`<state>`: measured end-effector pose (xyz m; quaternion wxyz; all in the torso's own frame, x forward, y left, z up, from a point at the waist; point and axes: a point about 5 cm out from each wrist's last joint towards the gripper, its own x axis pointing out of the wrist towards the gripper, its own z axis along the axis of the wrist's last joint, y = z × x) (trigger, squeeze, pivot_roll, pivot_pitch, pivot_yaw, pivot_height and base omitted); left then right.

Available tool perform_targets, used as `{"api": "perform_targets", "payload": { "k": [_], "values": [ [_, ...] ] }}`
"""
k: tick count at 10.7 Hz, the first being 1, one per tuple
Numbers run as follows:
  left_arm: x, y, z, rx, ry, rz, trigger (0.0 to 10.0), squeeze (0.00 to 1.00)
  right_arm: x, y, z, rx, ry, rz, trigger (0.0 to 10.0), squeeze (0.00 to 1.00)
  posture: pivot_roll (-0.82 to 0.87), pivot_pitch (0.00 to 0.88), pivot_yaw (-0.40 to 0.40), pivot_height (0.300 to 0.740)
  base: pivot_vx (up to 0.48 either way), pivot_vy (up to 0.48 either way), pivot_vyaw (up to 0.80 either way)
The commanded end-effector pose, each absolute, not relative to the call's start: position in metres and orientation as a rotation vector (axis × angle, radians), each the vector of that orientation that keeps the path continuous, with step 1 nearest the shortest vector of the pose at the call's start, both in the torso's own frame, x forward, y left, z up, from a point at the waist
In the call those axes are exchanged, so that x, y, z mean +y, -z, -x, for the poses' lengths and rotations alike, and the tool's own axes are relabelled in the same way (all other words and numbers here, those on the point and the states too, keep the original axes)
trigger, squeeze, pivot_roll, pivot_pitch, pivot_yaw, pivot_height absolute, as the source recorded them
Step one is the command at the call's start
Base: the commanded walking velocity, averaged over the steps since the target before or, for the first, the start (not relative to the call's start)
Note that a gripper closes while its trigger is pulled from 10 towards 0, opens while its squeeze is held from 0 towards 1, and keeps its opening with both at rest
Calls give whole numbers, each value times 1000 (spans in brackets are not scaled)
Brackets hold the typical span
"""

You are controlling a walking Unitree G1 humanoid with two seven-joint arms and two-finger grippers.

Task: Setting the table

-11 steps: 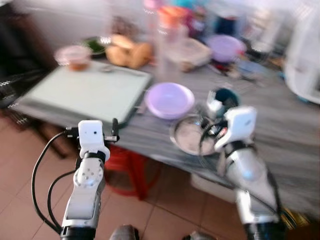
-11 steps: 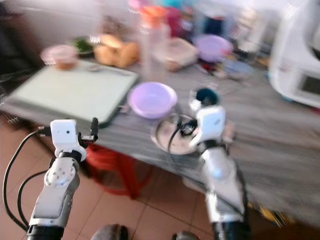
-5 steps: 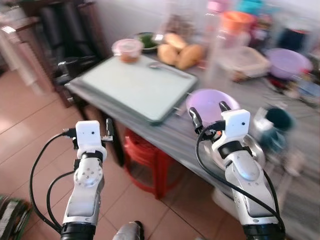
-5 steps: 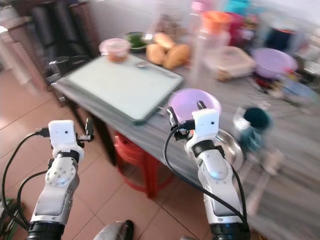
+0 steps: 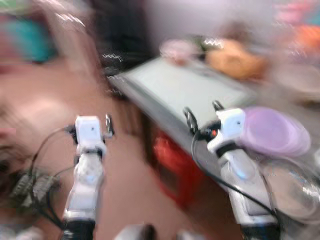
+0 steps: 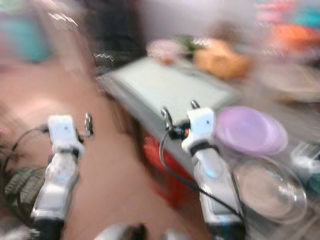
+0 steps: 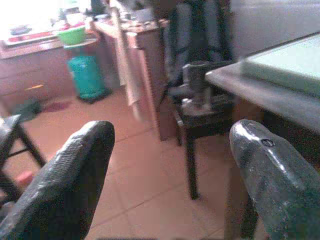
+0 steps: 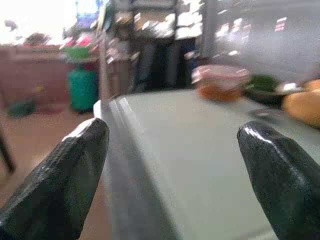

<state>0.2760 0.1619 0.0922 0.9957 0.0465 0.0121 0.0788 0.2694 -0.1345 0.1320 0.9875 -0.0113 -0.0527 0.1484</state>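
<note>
The head views are heavily blurred. A pale green board (image 5: pixel 195 87) lies on the near corner of the grey table (image 6: pixel 150 112). Right of it sit a purple bowl (image 5: pixel 277 130) and a shiny metal bowl (image 6: pixel 270 187). My right gripper (image 5: pixel 202 111) is raised at the table's edge, just left of the purple bowl; it is open and holds nothing. In the right wrist view its fingers (image 8: pixel 75 165) frame the board (image 8: pixel 200 160) and a small clear tub with orange contents (image 8: pixel 220 82). My left gripper (image 7: pixel 170 165) is open and empty over the tiled floor.
Brown rolls (image 5: pixel 235 57) and a dark dish (image 8: pixel 262 85) stand behind the board. A red stool (image 5: pixel 172 160) sits under the table. Off the table's end are a dark low stool (image 7: pixel 200 100), a green gas cylinder (image 7: pixel 87 75) and wooden cabinets (image 7: pixel 145 55).
The camera has swung left: the table slid to the right of the picture and more floor shows. Both arms keep their raised pose and both grippers stay open.
</note>
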Motion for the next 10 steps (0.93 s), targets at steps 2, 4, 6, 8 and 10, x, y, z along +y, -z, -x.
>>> {"api": "perform_targets", "payload": {
  "k": [2, 4, 6, 8, 10],
  "values": [
    [162, -93, -277, 18, -155, -112, 10000, 0, -133, -133, -270, -113, -305, 11, 10000, 0, -12, 0, 1, 740, 0, 0, 800],
    [164, -86, -273, 40, -164, -117, 10000, 0, -132, -127, -268, -94, -308, 2, 10000, 0, -3, 0, -4, 740, 0, 0, 800],
    [173, -82, -270, 69, -175, -109, 10000, 0, -131, -124, -267, -85, -302, -8, 10000, 0, 4, 0, -6, 740, 0, 0, 800],
    [178, -82, -268, 74, -187, -124, 10000, 0, -138, -120, -265, -70, -256, -8, 10000, 0, 4, 0, -1, 740, 0, 480, 800],
    [177, -82, -268, 79, -175, -136, 10000, 0, -148, -113, -262, -42, -190, -3, 10000, 0, 3, 0, 7, 740, 0, 480, 800]
  ]
}}
